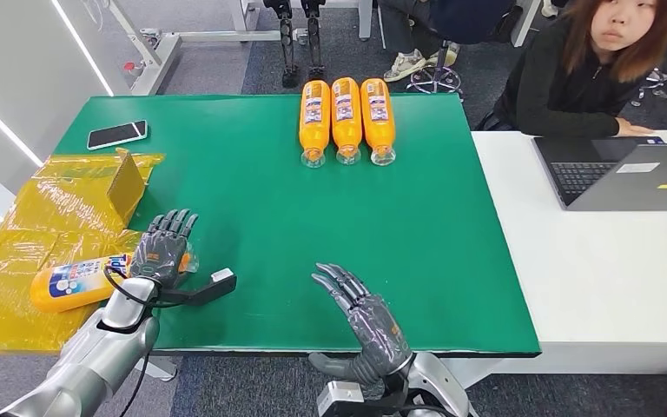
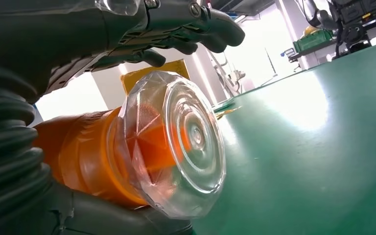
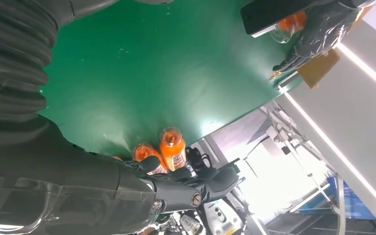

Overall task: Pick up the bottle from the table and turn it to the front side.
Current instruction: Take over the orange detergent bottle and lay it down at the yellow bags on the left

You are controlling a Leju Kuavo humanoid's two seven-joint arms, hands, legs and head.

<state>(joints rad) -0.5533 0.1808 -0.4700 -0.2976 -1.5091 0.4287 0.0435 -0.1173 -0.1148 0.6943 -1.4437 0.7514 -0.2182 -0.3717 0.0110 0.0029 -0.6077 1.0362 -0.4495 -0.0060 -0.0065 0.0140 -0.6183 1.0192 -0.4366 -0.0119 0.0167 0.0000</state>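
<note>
An orange bottle with a blue-and-white label lies on its side at the left edge of the green table, its clear cap end toward the table's middle. My left hand lies over that cap end. Its fingers stretch straight above the bottle and the thumb sits under it, not closed around it. My right hand hovers open above the table's near edge, holding nothing. The right wrist view shows that hand's fingers spread.
Three more orange bottles lie side by side at the table's far edge. Yellow plastic sheeting with a cardboard piece covers the left side, and a phone lies behind it. A person sits at a laptop on the white table.
</note>
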